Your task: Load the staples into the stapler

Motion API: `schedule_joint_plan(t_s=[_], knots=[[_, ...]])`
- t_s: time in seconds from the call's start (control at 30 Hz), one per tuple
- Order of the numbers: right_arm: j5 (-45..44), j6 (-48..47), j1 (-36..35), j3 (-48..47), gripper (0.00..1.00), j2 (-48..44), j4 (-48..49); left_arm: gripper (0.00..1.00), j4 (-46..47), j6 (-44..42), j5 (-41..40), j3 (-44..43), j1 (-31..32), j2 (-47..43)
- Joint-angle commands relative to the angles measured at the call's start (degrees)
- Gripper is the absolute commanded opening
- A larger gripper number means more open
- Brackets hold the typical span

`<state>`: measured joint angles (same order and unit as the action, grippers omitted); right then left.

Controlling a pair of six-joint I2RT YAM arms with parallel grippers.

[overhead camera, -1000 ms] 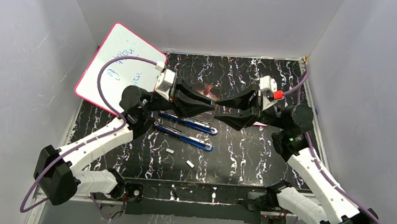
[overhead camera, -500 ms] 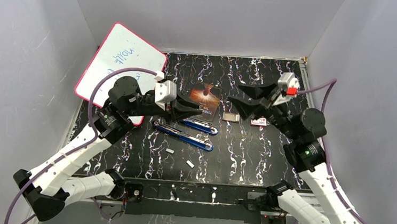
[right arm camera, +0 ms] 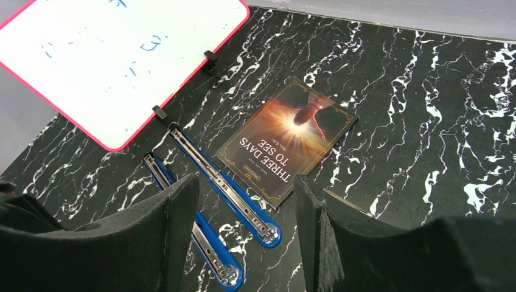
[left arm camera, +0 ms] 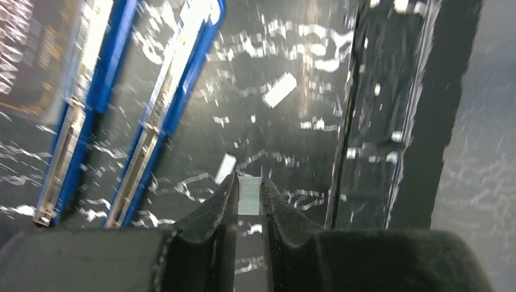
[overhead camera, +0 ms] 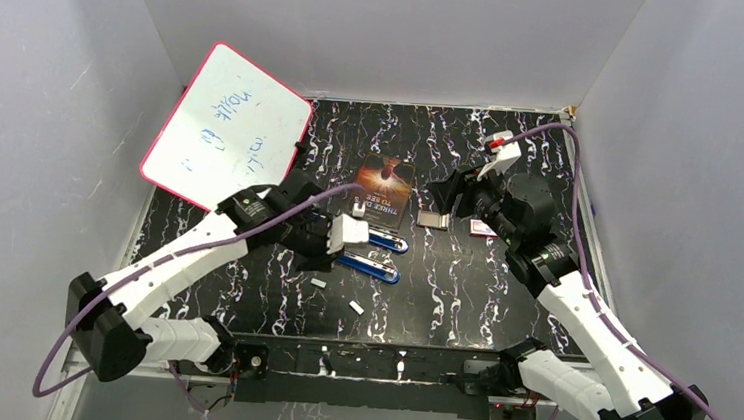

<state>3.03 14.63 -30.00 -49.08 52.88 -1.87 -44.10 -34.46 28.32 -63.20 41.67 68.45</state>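
The left hand (left arm camera: 249,184) is pressed together on one staple strip (left arm camera: 249,196), pinching it by its flanks so that its end pokes out past the fingertips. Held that way, the strip looks ready to be slid lengthwise into a channel rather than dropped flat. Just beyond the tips a second strip (left arm camera: 225,168) lies loose on the surface (left arm camera: 304,152), and a third strip (left arm camera: 280,90) lies farther out, near the dark rail at the surface's edge. Both are probably spares. Beside the fingers, well apart from them, lie two staplers (left arm camera: 176,91). Each is opened out flat into a long blue bar with its metal channel facing up, so the magazine is exposed for loading. The pinched strip is not yet over either channel.

The right hand (right arm camera: 244,188) is spread and holds nothing. It hangs above the surface, with the book (right arm camera: 286,143) and the staplers below its fingers and the whiteboard (right arm camera: 109,61) beyond, seemingly kept clear of the loading.
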Motion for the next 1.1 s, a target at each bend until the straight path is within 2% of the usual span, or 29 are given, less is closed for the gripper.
schedule_joint_plan(t_s=[0.0, 0.57, 0.77, 1.07], knots=[[-1.92, -1.21, 0.16, -0.62, 0.67, -0.37, 0.66, 0.00, -9.61, -7.41, -8.34, 2.98, 1.44, 1.80], [-3.46, -1.31, 0.12, 0.25, 0.67, -0.39, -0.41, 0.00, -1.38, -8.34, -11.03, 10.19, 7.73, 9.48], [-3.74, -1.34, 0.17, 0.51, 0.67, -0.85, -0.39, 0.00, 0.16, -9.71, -15.30, 12.79, 8.33, 11.38], [-4.14, -1.42, 0.17, 0.34, 0.67, -1.09, -0.93, 0.00, 4.69, -10.54, -14.93, 13.54, 8.46, 15.37]])
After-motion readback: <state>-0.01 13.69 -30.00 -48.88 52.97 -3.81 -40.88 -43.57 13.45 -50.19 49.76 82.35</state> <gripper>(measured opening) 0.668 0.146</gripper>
